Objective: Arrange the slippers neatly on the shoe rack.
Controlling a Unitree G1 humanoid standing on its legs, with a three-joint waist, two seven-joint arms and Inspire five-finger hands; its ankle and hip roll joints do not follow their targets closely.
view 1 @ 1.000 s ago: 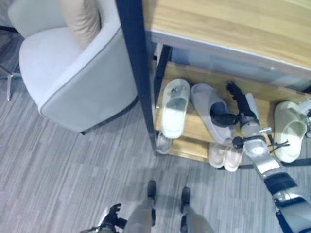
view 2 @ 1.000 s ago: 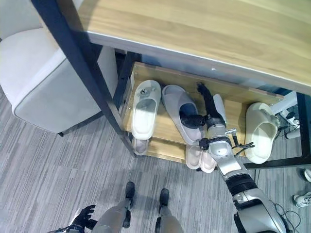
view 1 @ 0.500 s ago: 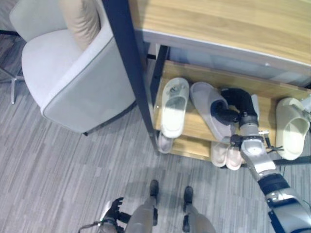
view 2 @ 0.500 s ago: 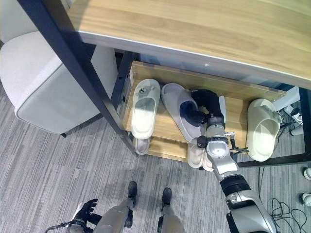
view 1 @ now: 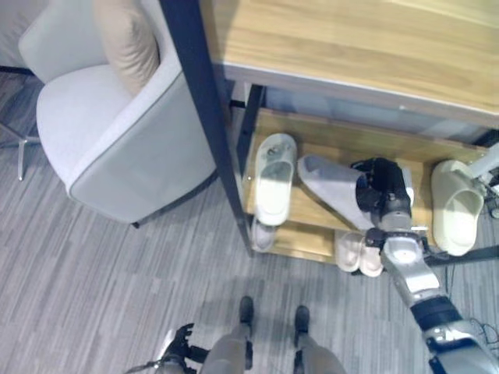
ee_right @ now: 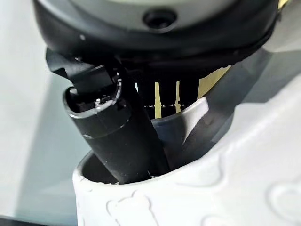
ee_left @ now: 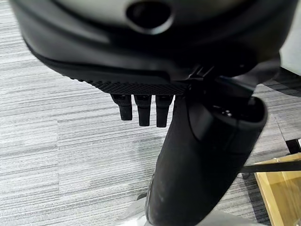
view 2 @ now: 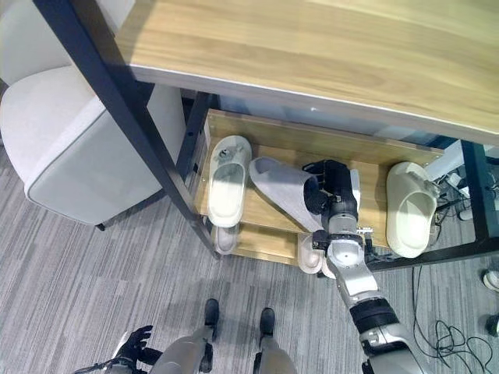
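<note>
Task approx. halfway. R hand (view 2: 334, 187) grips the grey slipper (view 2: 284, 189) at its heel end, thumb hooked inside the opening, fingers curled round; slipper lies skewed on the shoe rack (view 2: 300, 144) middle shelf, toe pointing far-left. Cream slipper (view 2: 224, 181) sits straight at left, another cream slipper (view 2: 408, 206) far right. A pale pair, prob. slippers, on the lower shelf. Wood shelves, dark metal frame; slippers soft, rounded. L hand (view 1: 178, 347) idle, hanging by the leg, fingers relaxed.

Bare shelf (view 2: 374, 199) between grey slipper (view 2: 284, 191) and cream slipper (view 2: 409, 209)
</note>
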